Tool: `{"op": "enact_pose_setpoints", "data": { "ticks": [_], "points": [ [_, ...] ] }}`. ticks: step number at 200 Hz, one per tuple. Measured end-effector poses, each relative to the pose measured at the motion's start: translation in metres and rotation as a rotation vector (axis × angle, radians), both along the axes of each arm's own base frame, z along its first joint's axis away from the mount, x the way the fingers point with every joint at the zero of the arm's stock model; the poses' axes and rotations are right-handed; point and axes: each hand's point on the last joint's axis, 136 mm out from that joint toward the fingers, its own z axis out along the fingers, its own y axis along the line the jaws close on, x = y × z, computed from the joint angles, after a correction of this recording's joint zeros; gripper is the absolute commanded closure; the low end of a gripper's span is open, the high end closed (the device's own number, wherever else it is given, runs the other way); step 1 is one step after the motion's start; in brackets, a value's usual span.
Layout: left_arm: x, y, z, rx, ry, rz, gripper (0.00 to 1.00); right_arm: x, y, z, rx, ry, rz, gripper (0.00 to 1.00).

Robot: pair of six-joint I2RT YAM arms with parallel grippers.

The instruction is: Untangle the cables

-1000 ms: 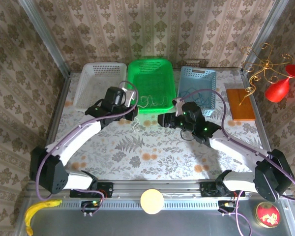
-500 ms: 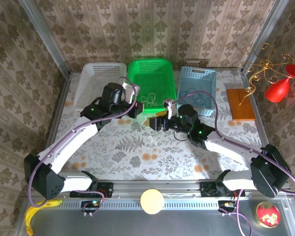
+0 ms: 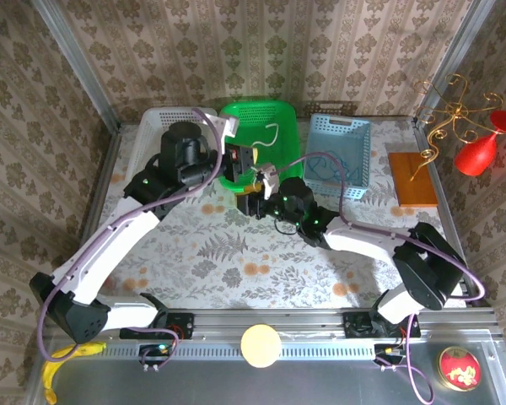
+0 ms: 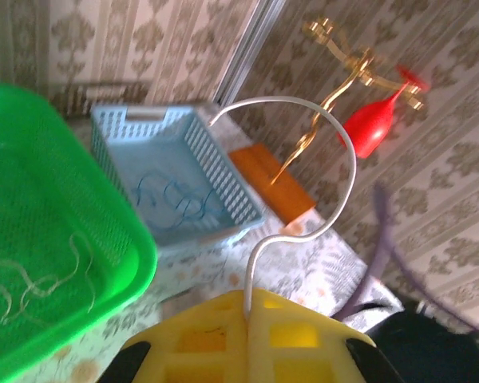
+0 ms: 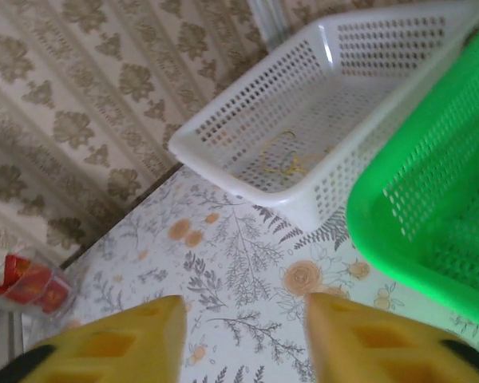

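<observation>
cream cable clamped in left fingers, rising upright from grip then arching back toward blue basket; right fingers apart, empty.

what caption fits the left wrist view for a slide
The left gripper pinches a pale cable arcing upward, green basket and blue basket beyond

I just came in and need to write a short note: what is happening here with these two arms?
The left tool is shut on a white cable and holds it up over the green basket, so that the free end curves in the air. The right tool hangs open and empty close by, above the table. A blue cable lies in the blue basket.
</observation>
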Motion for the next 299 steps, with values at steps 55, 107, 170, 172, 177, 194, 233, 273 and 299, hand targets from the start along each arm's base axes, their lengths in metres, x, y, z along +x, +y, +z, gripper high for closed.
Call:
{"op": "enact_pose_setpoints", "data": {
  "ticks": [55,107,170,172,177,194,233,273,299],
  "points": [
    [0.005,-0.002,0.082,-0.106,-0.137,-0.010,1.00,0.008,-0.007,-0.034,-0.040,0.036,-0.054,0.71],
    [0.042,0.015,0.100,-0.118,-0.167,0.059,1.00,-0.005,-0.031,-0.089,-0.091,0.134,-0.104,0.66],
    [0.077,0.035,0.133,-0.153,-0.232,0.116,1.00,-0.019,-0.055,-0.129,-0.140,0.206,-0.157,0.62],
    [0.078,0.036,0.134,-0.154,-0.233,0.117,1.00,-0.019,-0.056,-0.130,-0.140,0.209,-0.160,0.62],
    [0.080,0.037,0.136,-0.157,-0.238,0.119,1.00,-0.019,-0.058,-0.131,-0.143,0.211,-0.162,0.61],
    [0.086,0.036,0.140,-0.163,-0.250,0.119,1.00,-0.022,-0.061,-0.131,-0.144,0.216,-0.170,0.58],
    [0.121,0.033,0.117,-0.149,-0.233,0.135,1.00,-0.021,-0.073,-0.097,-0.112,0.180,-0.203,0.48],
    [0.176,0.017,0.023,-0.060,-0.108,0.150,1.00,-0.020,-0.088,-0.092,-0.152,0.208,-0.232,0.42],
    [0.200,0.010,-0.063,0.041,0.017,0.162,0.96,-0.024,-0.096,-0.107,-0.214,0.263,-0.242,0.41]
  ]
}}
